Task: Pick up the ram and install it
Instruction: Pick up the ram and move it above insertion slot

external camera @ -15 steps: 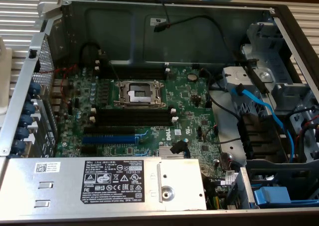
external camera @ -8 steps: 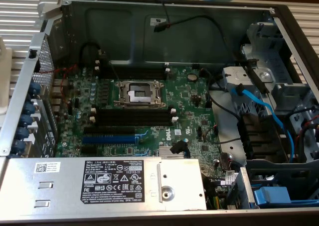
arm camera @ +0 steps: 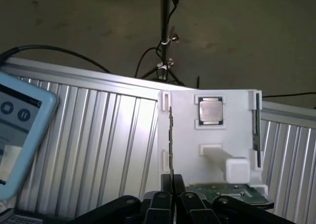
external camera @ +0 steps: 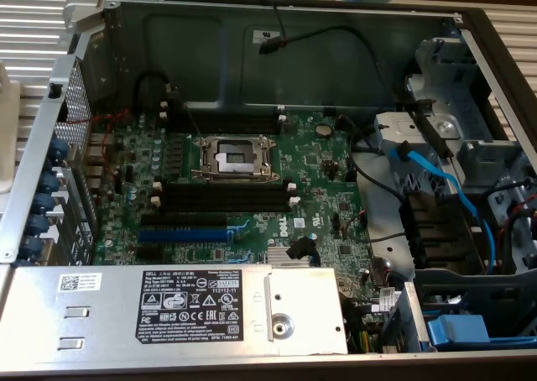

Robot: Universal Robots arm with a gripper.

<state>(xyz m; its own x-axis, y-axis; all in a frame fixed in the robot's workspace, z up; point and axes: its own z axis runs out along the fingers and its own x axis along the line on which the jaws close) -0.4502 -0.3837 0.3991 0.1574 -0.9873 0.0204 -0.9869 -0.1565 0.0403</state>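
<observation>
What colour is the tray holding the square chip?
White tray; shows best in the wrist view.

Two ram sticks, one square chip, one white holder, one blue slot, one metal socket.

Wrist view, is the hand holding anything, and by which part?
The ram, seen edge-on, lifted clear of the white holder. The hand appears to pinch its flat faces at the end nearest the camera.
</observation>
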